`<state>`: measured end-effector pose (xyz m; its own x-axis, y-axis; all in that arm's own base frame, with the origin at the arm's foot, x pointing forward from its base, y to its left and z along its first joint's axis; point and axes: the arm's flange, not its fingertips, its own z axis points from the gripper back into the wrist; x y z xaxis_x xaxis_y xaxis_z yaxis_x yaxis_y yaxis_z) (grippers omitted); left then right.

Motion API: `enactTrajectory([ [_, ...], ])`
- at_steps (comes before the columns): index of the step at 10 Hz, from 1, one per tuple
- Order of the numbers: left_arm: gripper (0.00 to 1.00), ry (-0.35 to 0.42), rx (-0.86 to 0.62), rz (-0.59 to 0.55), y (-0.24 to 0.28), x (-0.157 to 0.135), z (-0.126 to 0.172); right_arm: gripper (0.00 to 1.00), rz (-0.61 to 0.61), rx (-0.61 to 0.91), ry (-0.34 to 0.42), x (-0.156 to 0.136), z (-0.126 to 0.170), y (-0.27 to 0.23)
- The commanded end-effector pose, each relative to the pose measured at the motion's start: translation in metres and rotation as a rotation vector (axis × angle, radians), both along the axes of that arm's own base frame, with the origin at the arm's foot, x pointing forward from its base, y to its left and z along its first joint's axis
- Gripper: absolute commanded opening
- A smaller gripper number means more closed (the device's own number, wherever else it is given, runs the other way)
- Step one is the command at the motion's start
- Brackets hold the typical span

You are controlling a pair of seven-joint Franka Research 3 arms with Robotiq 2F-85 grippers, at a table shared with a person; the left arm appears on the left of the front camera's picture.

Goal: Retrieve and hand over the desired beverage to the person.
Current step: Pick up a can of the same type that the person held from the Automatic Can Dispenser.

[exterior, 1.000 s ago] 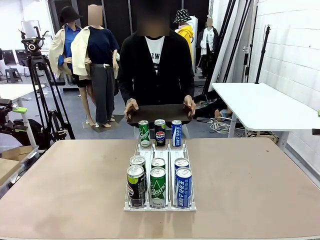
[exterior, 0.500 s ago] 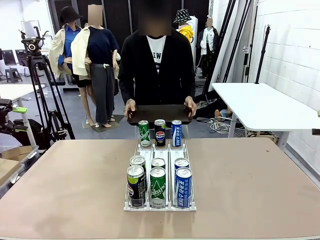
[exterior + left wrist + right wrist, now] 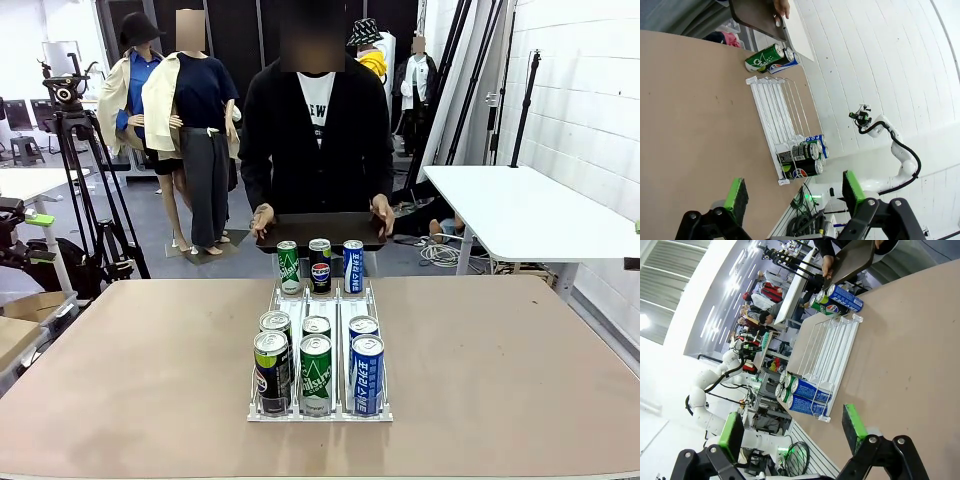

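Barely any change over last sec: person (image 3: 315,130) keeps tray (image 3: 320,228) just beyond far edge of desk (image 3: 120,360) (slightly resettled). Cans (image 3: 316,375) sit in rack (image 3: 338,305) mid-desk, untouched. Both jaws released, empty; no pick signalled yet.

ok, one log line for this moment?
left gripper: open, empty | right gripper: open, empty | can rack: untouched | person: holding tray

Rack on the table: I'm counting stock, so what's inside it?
The rack holds six cans at its near end, two per lane: a front row and a back row. Three more cans stand at its far end. The back row's labels are covered.
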<state>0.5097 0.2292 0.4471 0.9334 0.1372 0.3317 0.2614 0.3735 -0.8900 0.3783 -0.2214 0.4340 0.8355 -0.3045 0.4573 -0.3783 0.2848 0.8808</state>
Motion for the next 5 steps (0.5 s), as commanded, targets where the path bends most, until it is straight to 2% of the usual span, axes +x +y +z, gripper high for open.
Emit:
enactTrajectory([
  [1, 1.0, 0.01, 0.003, 0.015, 0.001, -0.0001, 0.0005, 1.0, -0.017, -0.004, 0.003, -0.0027, -0.0009, 0.0036],
  [5, 1.0, 0.01, 0.003, 0.015, 0.001, -0.0001, 0.0005, 1.0, -0.017, -0.004, 0.003, -0.0027, -0.0009, 0.0036],
])
